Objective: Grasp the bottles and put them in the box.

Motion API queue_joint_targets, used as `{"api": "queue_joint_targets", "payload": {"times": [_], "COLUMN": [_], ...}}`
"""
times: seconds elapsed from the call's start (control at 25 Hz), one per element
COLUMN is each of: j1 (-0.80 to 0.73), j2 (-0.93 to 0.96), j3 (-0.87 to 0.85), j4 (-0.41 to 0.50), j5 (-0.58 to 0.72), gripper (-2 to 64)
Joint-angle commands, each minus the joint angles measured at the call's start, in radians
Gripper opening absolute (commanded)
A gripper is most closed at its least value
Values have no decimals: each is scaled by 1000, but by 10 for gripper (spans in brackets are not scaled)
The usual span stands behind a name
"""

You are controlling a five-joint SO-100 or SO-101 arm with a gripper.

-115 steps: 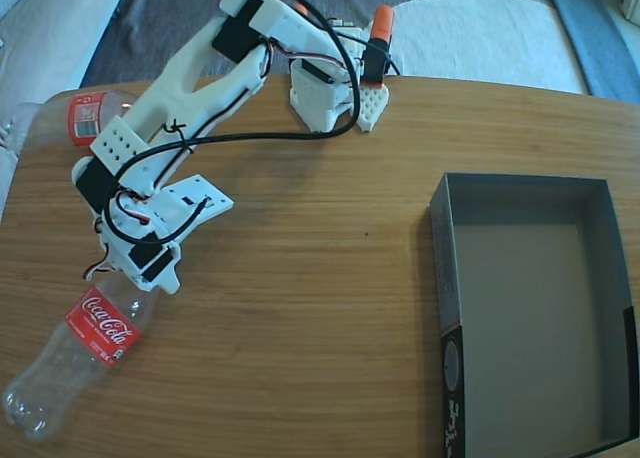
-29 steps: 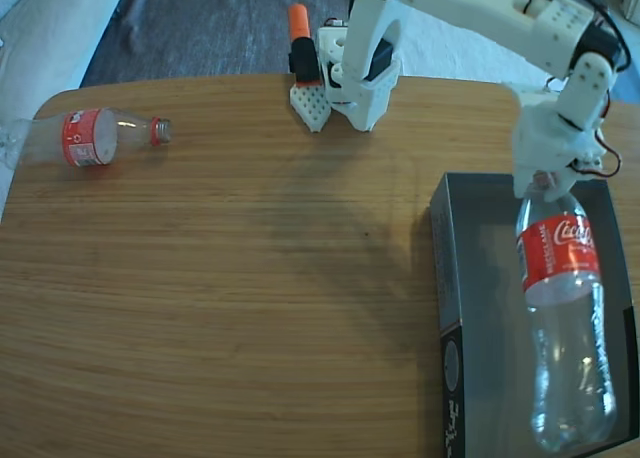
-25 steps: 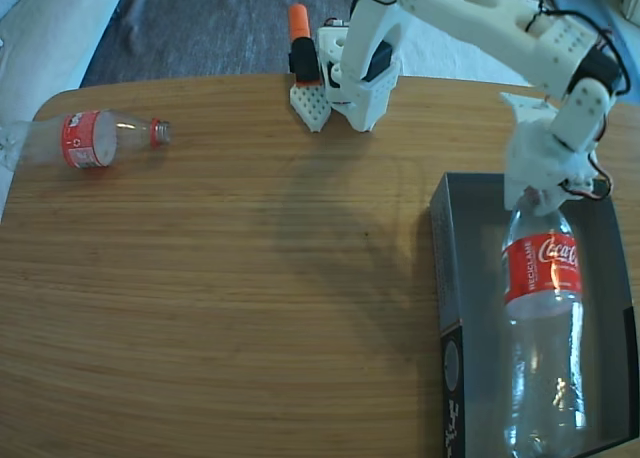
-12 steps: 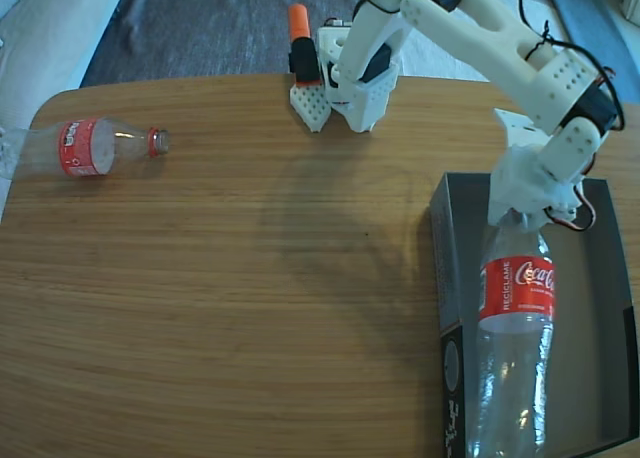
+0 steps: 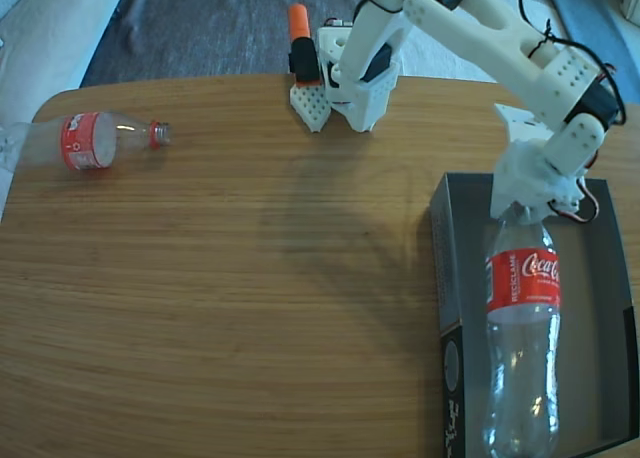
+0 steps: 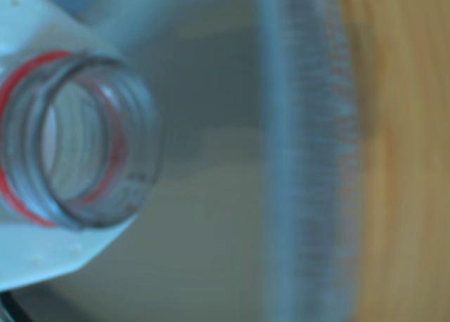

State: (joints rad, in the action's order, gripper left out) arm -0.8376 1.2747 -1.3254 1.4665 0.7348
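One bottle held by its neck over the box, the other lying at the far left of the table.

In the wrist view I see the open mouth of the held bottle (image 6: 81,157) filling the left of the frame, its red neck ring showing, a white gripper finger (image 6: 42,255) pressed against it; the blurred box wall (image 6: 306,153) runs down the right with wood beyond. In the fixed view, the box (image 5: 447,278) sits at the lower right of the table (image 5: 250,278), and the bottle (image 5: 523,328) lies along it, base toward the bottom edge, label up. My gripper (image 5: 520,206) is pinching its neck just inside the box's upper wall. The second bottle (image 5: 85,140) lies on its side at the upper left. The arm's base (image 5: 355,78) stands at the table's top edge.
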Motion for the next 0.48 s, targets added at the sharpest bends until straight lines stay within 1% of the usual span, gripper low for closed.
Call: {"api": "queue_joint_targets", "payload": {"times": [0.0, 0.16, 0.36, 0.44], "j1": [-6, -25, -35, -35], "j2": [35, 35, 35, 35], "j3": [-15, -40, -40, -40], "j4": [-6, -8, -54, -55], "j5": [-3, -3, -3, -3], "gripper": [-1, 0, -1, -1]}}
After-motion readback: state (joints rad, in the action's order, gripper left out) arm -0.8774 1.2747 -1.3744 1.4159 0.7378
